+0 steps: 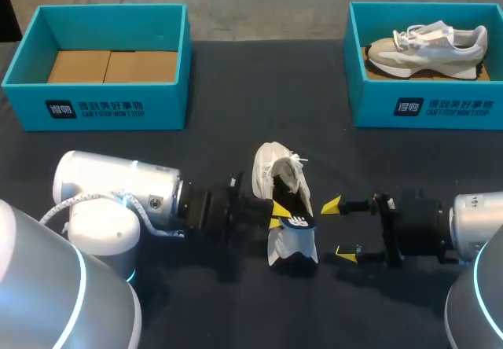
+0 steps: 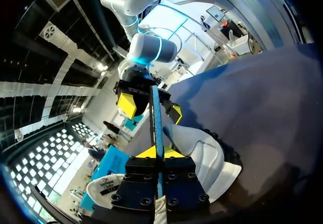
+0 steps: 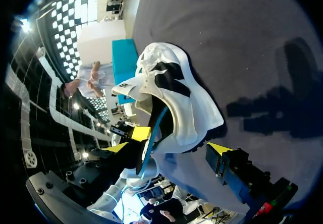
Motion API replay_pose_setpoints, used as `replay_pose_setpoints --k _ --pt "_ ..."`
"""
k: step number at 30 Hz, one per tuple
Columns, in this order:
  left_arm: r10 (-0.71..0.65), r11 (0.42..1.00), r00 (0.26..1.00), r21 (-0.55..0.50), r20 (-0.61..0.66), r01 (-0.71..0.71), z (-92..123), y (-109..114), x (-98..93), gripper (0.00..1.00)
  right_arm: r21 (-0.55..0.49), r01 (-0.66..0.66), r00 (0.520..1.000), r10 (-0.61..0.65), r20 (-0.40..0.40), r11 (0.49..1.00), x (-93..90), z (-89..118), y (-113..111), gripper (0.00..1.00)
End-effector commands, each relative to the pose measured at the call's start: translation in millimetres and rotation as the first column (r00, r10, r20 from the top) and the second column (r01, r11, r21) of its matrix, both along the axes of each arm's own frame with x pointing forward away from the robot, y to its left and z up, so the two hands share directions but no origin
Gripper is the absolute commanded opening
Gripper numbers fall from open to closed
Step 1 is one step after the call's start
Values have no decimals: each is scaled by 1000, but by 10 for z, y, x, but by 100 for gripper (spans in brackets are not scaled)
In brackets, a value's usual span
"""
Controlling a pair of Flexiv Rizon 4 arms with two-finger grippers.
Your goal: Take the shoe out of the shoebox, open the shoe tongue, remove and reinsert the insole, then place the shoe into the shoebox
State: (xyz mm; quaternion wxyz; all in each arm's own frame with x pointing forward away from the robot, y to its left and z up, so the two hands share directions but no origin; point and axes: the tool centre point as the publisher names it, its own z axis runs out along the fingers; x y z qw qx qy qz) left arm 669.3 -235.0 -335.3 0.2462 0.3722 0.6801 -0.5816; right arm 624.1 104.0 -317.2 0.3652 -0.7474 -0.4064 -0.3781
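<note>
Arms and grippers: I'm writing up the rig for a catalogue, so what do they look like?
The left arm and right arm are silver-white rounded cylinders edged with thin glowing cyan lines; a white cable loops beside the left one. The left gripper and right gripper are black, boxy, with wedge-shaped yellow fingertips.

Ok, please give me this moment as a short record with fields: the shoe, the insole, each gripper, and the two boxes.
white shoe: between the two grippers, outside both boxes
insole: dark with a blue edge, sticking out of the shoe's opening
left gripper: shut on the insole
right gripper: open, beside the shoe, holding nothing
left box: no shoe inside
right box: holds a second shoe
</note>
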Motion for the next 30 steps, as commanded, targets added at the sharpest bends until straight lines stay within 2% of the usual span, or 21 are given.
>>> replay_pose_setpoints --k 1,14,22,23,30 --pt "3 1000 1000 6 3 -3 -40 -12 50 0 -4 1 1000 -1 -2 1000 -10 14 2 100" --pt "34 998 999 46 27 -35 -286 -52 341 0 -4 1 1000 -1 -2 1000 -10 14 2 100" --pt "35 998 999 49 28 -36 -272 -35 316 0 -4 1 1000 -1 -2 1000 -10 14 2 100" --pt "32 999 999 43 29 -33 -241 -31 286 24 -4 1 1000 -1 -2 1000 -10 14 2 100" --pt "34 999 999 14 29 -35 -97 9 165 31 -4 1 1000 -1 -2 1000 -10 14 2 100"
